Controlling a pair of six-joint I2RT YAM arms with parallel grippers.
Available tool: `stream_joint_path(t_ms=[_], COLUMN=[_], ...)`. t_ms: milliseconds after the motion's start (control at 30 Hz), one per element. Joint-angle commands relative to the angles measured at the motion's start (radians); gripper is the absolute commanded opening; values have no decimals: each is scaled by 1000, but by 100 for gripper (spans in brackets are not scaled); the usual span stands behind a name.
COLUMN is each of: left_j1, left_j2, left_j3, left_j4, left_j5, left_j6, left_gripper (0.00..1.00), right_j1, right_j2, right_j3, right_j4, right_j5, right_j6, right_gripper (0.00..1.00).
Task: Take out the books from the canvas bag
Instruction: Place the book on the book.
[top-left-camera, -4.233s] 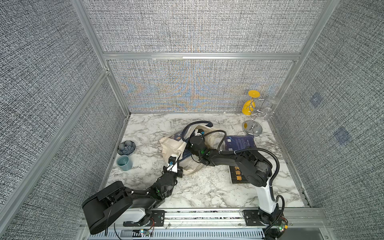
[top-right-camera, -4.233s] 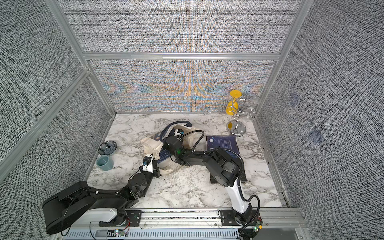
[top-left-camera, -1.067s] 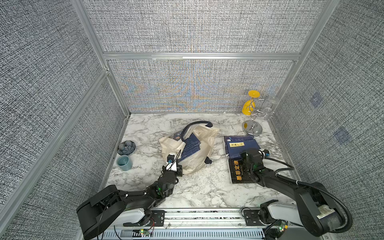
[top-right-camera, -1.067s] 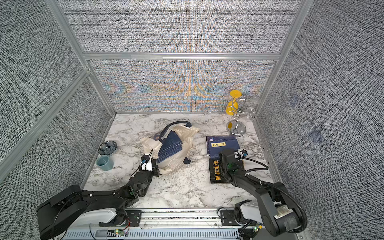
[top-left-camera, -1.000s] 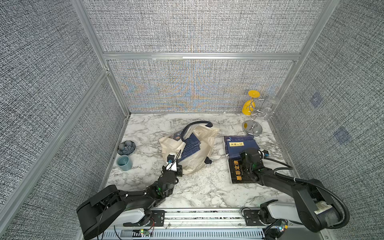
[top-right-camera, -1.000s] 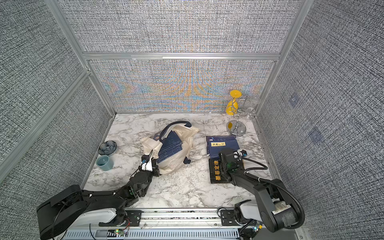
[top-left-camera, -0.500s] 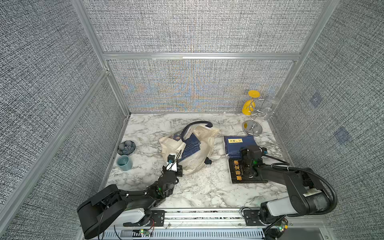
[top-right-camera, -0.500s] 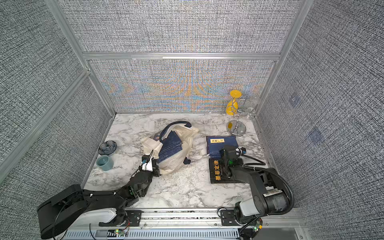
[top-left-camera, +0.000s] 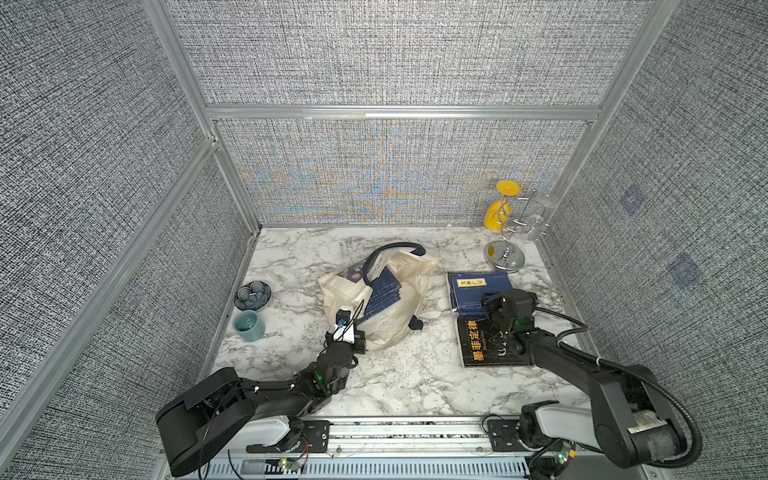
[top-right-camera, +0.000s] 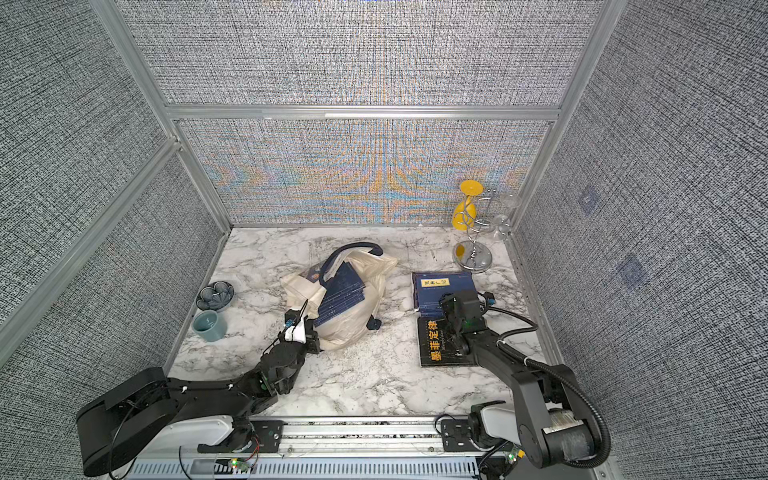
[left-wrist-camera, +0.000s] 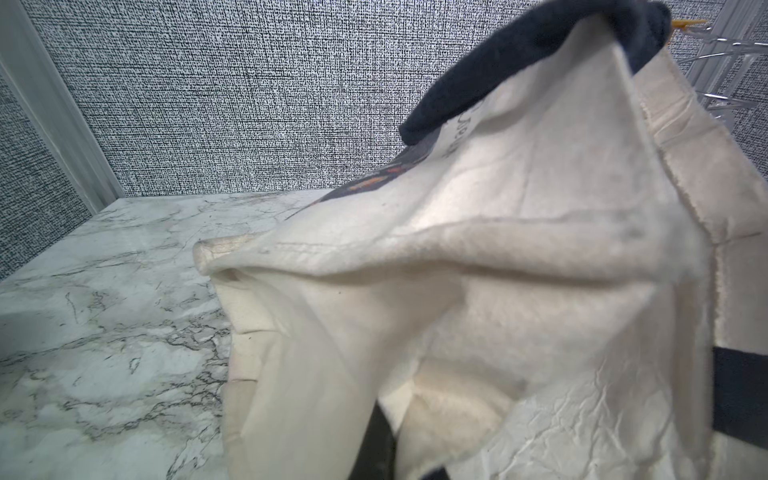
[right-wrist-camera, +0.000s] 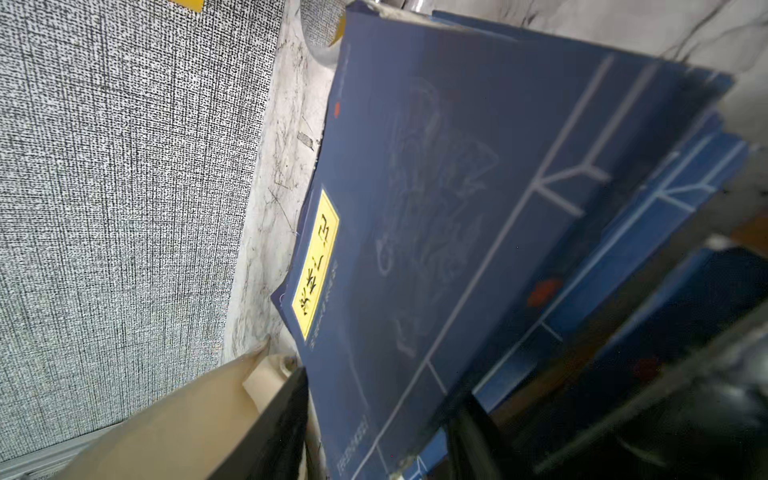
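Marble table (top-left-camera: 399, 382), left gripper (top-left-camera: 360, 337) clamped on the canvas bag (top-left-camera: 399, 320) edge, probably to anchor it. Right gripper (top-left-camera: 489, 305) has its jaws apart over the stacked books (top-left-camera: 478, 284) on the table. There are more books (top-left-camera: 380, 293) lying inside the bag.

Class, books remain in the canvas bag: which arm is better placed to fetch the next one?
Probably right. The left gripper is clamped on the canvas bag at its near edge; the right gripper, jaws apart over the stacked books, is free to reach the books in the bag.
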Motion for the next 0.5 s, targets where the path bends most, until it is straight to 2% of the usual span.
stream_joint_path(t_ms=[0, 233, 467], left_j1=[2, 1, 1], left_j2=[2, -9, -18], left_j3=[5, 4, 4], left_j4=[5, -6, -9], left_j5=[-2, -2, 0], left_j6=[-6, -3, -3], left_gripper=[0, 0, 0], right_j1=[1, -4, -8], right_j2=[12, 72, 12], right_j3=[28, 60, 14], right_j4=[-33, -54, -77], right_j5=[-14, -54, -53], right_j6=[-58, -31, -9], right_gripper=[53, 55, 59])
